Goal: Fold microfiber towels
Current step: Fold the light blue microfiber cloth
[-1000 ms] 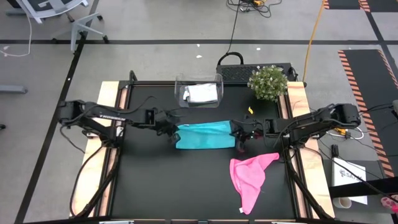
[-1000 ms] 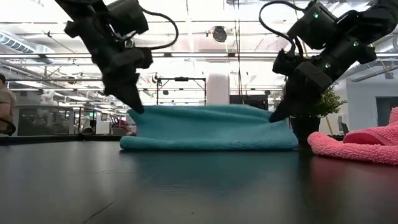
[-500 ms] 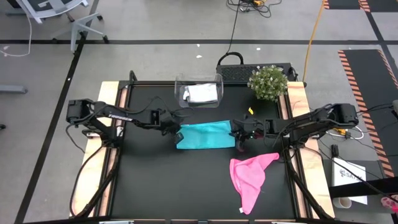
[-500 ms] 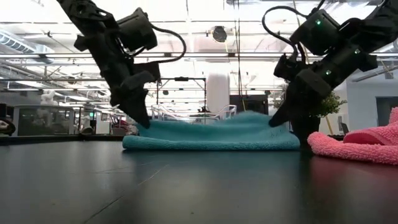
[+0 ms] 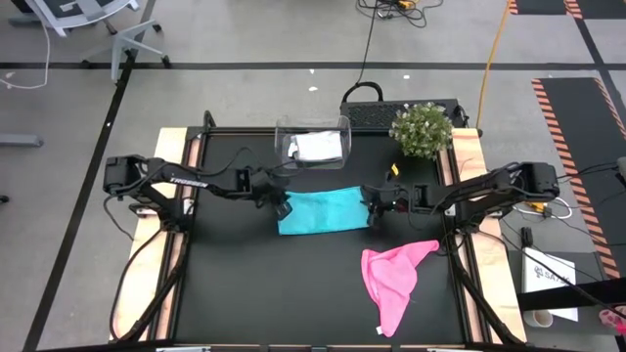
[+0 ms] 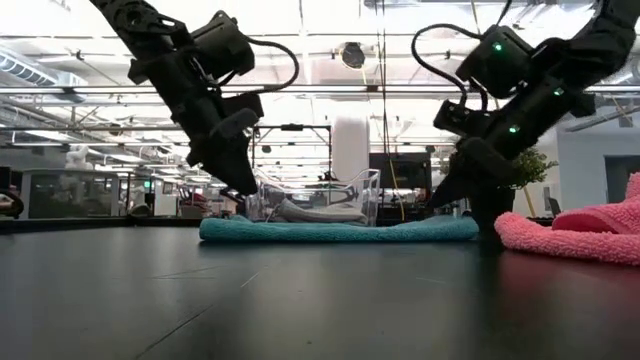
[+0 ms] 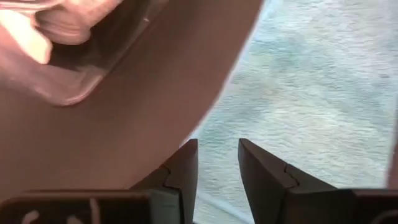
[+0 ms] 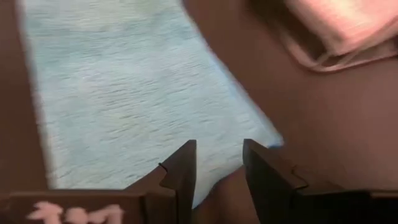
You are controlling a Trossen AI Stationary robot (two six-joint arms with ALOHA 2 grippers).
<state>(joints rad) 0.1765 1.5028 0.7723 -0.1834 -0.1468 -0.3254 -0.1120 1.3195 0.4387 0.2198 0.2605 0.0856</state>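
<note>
**Teal towel folded flat, time to let go**

I have the teal towel (image 5: 321, 210) lying flat in the middle of the table. My left gripper (image 5: 282, 206) is at its left end and my right gripper (image 5: 374, 214) at its right end. Both have their fingers apart and hold nothing. I think this fold is done. Next I need to lift away and fold it again, or go to the pink towel (image 5: 393, 281), near and to the right.
</note>
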